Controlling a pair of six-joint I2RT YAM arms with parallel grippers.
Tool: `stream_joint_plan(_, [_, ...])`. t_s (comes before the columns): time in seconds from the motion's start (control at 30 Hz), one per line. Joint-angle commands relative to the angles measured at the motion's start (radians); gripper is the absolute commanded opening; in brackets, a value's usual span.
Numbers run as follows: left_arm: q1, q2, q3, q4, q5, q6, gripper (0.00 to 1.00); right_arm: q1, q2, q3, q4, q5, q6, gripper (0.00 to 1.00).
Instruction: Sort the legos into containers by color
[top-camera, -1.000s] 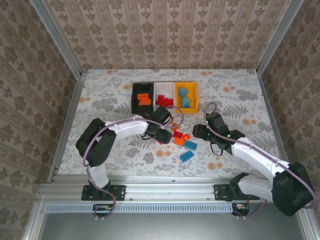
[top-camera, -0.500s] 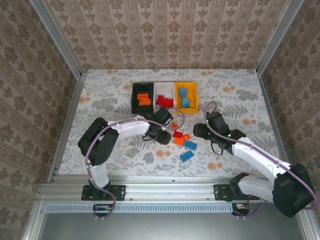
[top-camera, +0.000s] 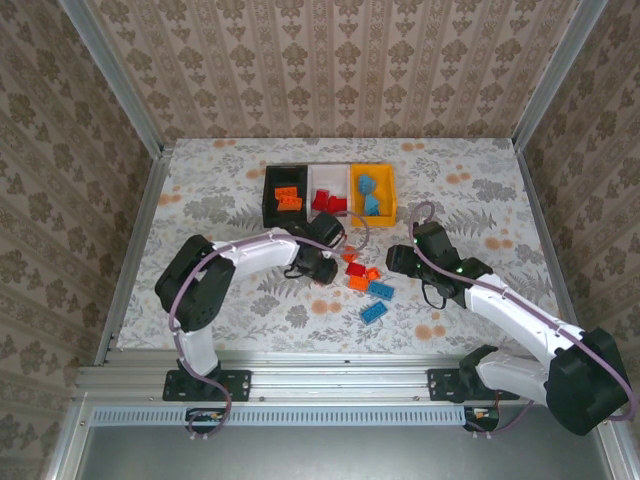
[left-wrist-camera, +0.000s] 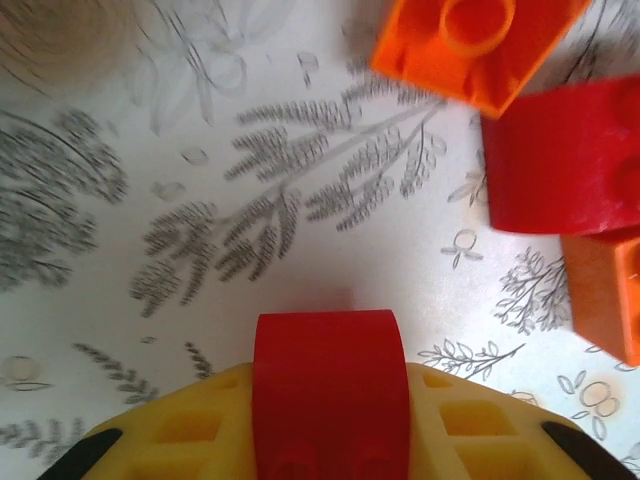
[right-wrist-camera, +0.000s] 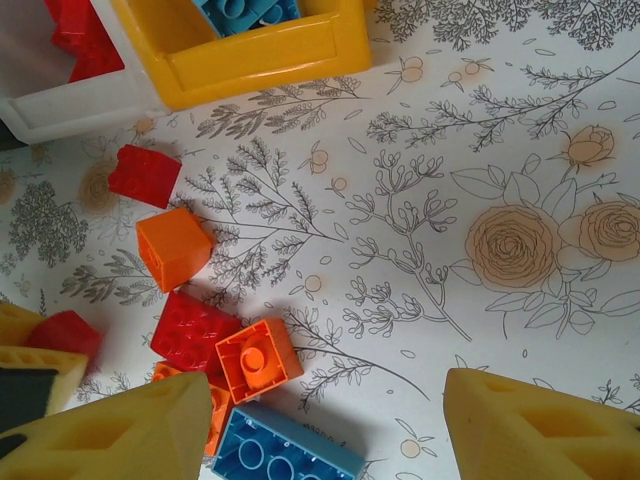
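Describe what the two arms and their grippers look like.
The left arm and right arm have white rounded links between bulky black joints, with a mauve cable looped along each. The left gripper and right gripper have yellow plastic fingers; the left one's show square recessed pockets and black patches.

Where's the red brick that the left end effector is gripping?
The red brick sits at the bottom middle of the left wrist view, clamped in the left end effector, with an orange brick and another red brick to its upper right.
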Motion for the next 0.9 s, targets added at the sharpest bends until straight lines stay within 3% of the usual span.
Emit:
stream_joint_plan(0.0, [0.055, -0.048, 0.136, -0.066, -0.016, 0.049, 0.32, 0.004, 0.004, 0.029, -0.012, 0.011, -0.010, 0.64])
stream_joint_plan(0.17, [0.149, 0.052, 0.365, -0.122, -0.008, 0.092, 0.28, 0.003, 0.041, 0.014, 0.021, -0.002, -0.005, 0.64])
stream_joint_plan(0.33, [0.224, 0.250, 0.656, -0.197, 0.043, 0.090, 0.29, 0.003, 0.051, 0.025, 0.021, -0.022, -0.003, 0.64])
stream_joint_plan(0.6, [0.248, 0.456, 0.941, -0.256, 0.092, 0.110, 0.32, 0.002, 0.056, 0.055, -0.009, -0.029, -0.030, 0.64])
stream_joint_plan(0.7, [0.253, 0.499, 1.012, -0.272, 0.098, 0.107, 0.44, 0.002, 0.070, 0.062, -0.009, -0.036, -0.033, 0.64])
stream_joint_plan(0.77, [0.252, 0.511, 1.056, -0.296, 0.079, 0.110, 0.67, 0.004, 0.079, 0.070, -0.009, -0.044, -0.035, 0.64])
stream_joint_plan(0.87, [0.247, 0.468, 1.062, -0.299, 0.067, 0.112, 0.92, 0.006, 0.092, 0.081, -0.001, -0.057, -0.035, 0.64])
